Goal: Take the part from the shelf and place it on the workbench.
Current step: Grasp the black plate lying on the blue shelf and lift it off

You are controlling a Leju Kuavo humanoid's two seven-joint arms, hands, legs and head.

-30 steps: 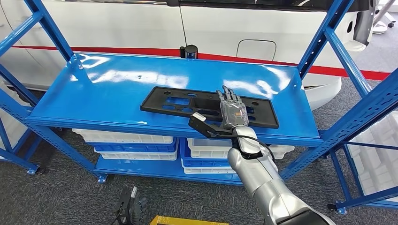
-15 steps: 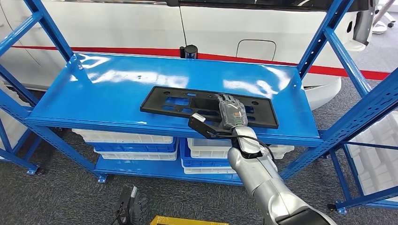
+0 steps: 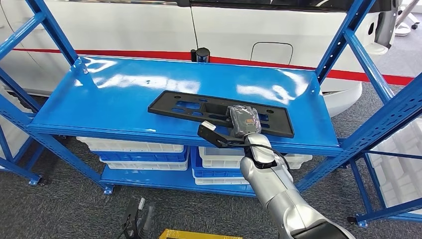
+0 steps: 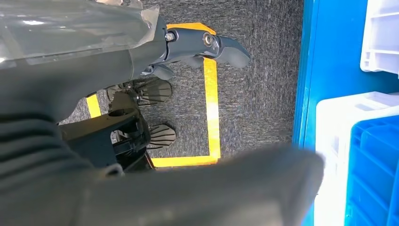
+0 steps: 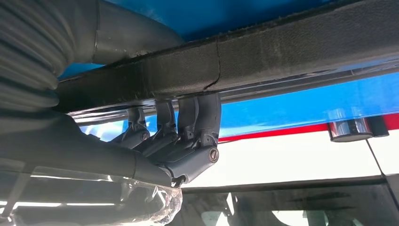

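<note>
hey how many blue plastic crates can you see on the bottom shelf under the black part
2 in the head view. One blue crate sits left, between white crates; the other blue crate sits right of centre, partly behind the right arm. More may be hidden by the upper shelf.

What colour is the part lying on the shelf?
Black. The part shows best in the head view.

Right hand (image 3: 243, 121) hiding part (image 3: 189, 107) middle, shelf (image 3: 124, 94) posts cut off at top, left hand (image 4: 141, 56) blurred close up
</note>
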